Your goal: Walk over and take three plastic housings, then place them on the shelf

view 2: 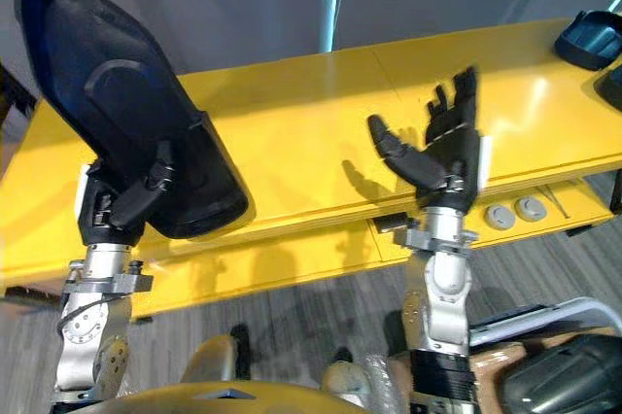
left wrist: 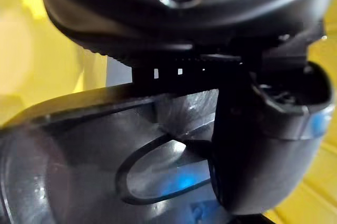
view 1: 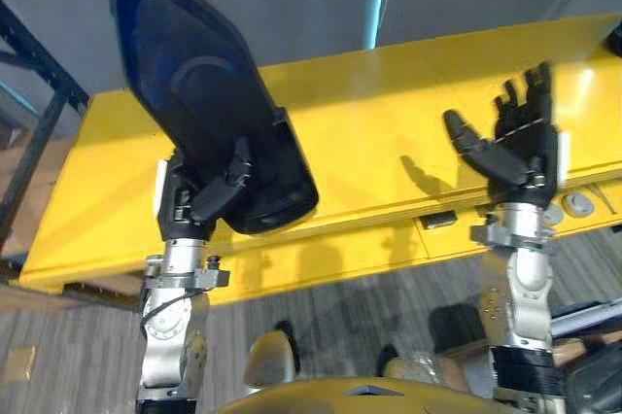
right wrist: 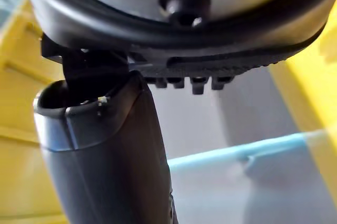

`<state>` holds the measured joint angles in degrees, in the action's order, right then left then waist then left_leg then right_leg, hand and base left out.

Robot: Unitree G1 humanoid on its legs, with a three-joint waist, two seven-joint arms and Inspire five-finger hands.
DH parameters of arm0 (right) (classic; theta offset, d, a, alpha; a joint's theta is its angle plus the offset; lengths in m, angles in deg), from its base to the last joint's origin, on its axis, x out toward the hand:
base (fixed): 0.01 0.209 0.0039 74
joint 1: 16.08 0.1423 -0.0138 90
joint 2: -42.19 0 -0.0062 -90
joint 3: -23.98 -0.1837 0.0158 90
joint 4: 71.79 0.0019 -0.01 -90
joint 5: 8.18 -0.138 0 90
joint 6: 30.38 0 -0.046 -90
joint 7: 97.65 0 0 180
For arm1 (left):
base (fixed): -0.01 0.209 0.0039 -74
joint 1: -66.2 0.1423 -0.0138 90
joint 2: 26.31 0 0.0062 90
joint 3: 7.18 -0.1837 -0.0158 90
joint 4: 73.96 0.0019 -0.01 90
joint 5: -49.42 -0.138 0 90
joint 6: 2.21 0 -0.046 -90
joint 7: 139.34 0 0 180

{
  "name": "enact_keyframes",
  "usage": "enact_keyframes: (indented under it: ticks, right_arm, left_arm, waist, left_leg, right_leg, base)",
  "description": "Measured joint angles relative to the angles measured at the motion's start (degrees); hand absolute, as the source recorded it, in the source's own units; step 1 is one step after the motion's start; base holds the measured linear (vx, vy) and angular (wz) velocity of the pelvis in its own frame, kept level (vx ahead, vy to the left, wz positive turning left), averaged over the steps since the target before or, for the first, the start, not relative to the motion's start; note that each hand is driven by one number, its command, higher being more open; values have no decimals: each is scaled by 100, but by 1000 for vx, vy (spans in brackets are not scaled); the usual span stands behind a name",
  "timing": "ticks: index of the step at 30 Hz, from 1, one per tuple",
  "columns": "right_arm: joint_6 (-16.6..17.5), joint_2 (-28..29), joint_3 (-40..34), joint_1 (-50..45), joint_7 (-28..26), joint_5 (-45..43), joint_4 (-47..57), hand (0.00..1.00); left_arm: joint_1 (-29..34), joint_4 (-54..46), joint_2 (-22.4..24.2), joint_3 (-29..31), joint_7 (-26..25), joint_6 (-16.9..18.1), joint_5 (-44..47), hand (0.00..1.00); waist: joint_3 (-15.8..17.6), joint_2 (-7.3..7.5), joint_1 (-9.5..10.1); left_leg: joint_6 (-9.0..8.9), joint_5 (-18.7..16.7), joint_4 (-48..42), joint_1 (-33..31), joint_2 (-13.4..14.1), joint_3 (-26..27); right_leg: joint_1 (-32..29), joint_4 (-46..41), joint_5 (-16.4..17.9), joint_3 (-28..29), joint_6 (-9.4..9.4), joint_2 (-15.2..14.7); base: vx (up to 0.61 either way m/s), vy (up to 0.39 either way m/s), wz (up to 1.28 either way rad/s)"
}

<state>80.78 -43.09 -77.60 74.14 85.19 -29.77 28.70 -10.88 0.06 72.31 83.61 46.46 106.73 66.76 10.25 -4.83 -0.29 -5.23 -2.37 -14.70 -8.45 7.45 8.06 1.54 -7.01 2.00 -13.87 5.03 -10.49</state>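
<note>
A large black plastic housing (view 1: 199, 93) stands tilted up in my left hand (view 1: 209, 195), whose thumb presses across its lower face; it rises above the yellow table (view 1: 379, 122). Close up, the housing's (left wrist: 105, 171) glossy inner surface lies right under the left thumb (left wrist: 268, 145). My right hand (view 2: 442, 152) is raised over the table's front edge, open, fingers straight and pointing up, holding nothing. Another dark housing (view 2: 590, 38) lies on the table at the far right.
The yellow table has a lower front ledge with a small dark block (view 1: 439, 220) and two grey round discs (view 2: 515, 210). A dark metal shelf frame (view 1: 39, 113) stands at the left. Grey wall lies behind the table.
</note>
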Motion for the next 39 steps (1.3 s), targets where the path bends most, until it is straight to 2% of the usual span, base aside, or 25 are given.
enact_keyframes:
  ticks: [2,4,7,12,13,17,18,20,23,30,36,39]
  right_arm:
    - [113,13,-21,-1,125,109,179,100]
    - [113,24,-22,-9,146,159,181,100]
    - [105,25,-170,-202,144,324,446,100]
    - [30,25,-401,-425,30,330,965,100]
    - [-28,25,-501,-516,-37,325,1045,100]
    - [-128,26,-629,-752,8,332,1048,100]
    - [-128,27,-632,-778,94,368,1048,100]
    - [-123,48,-639,-847,399,837,1048,100]
    - [-114,201,-621,-898,561,1008,1048,100]
    - [-116,301,-52,-1066,376,994,997,100]
    - [-172,294,273,-1064,245,976,996,100]
    - [-200,292,433,-1052,236,947,989,100]
  left_arm:
    - [-181,-4,-101,-51,181,-65,2,0]
    - [-185,-76,-153,-62,260,-176,1,0]
    - [-241,-285,-245,-172,409,-571,3,0]
    - [-449,-306,-300,-503,531,-1346,5,0]
    - [-609,-248,-369,-627,440,-1612,5,0]
    - [-1375,379,-442,-789,-36,-2157,8,0]
    - [-1530,566,-437,-797,-131,-2190,8,0]
    - [-2034,1231,-430,-796,-655,-2324,35,0]
    - [-2524,1949,-395,-772,-1320,-2345,182,0]
    - [-3737,3058,-406,-504,-2282,-2394,767,0]
    - [-4373,3850,-452,-411,-2623,-2658,1010,0]
    - [-4865,4267,-467,-355,-2757,-2805,1000,0]
  waist:
    - [8,150,-82]
    - [15,202,-134]
    - [10,224,-177]
    - [-8,297,-341]
    - [-36,345,-457]
    - [-105,447,-691]
    - [-109,453,-740]
    - [-110,455,-894]
    - [-112,452,-1083]
    - [-98,428,-1280]
    - [-13,324,-1362]
    - [131,299,-1395]
  left_leg:
    - [165,106,340,184,-289,241]
    - [209,73,398,315,-357,351]
    - [217,29,393,349,-344,438]
    - [144,-65,417,506,-193,726]
    - [134,-83,422,532,-156,819]
    - [85,-90,479,604,-1,1093]
    - [74,-94,479,609,18,1123]
    - [41,-91,508,666,51,1262]
    - [-8,-78,598,701,111,1414]
    - [-40,116,930,815,102,1592]
    - [-44,147,1045,898,95,1679]
    - [-44,216,1117,908,104,1680]
  right_leg:
    - [-54,90,-86,167,130,-276]
    - [9,141,-127,256,195,-348]
    - [50,247,-180,317,272,-341]
    - [58,325,-205,573,240,-200]
    - [39,363,-206,663,202,-153]
    - [-81,432,-288,928,148,-28]
    - [-98,432,-300,956,146,-15]
    - [-186,445,-360,1130,141,53]
    - [-288,441,-378,1280,139,123]
    - [-443,425,-409,1475,119,201]
    - [-443,422,-410,1556,120,226]
    - [-444,420,-413,1556,125,253]
  base:
    - [82,209,-22]
    - [57,108,-23]
    - [29,31,-15]
    - [-21,-21,-30]
    - [-31,-22,-38]
    - [-23,-25,-41]
    - [-13,-19,-28]
    - [-6,-11,-38]
    - [0,-22,-28]
    - [0,-16,-13]
    - [-19,-2,-4]
    - [-56,-15,2]
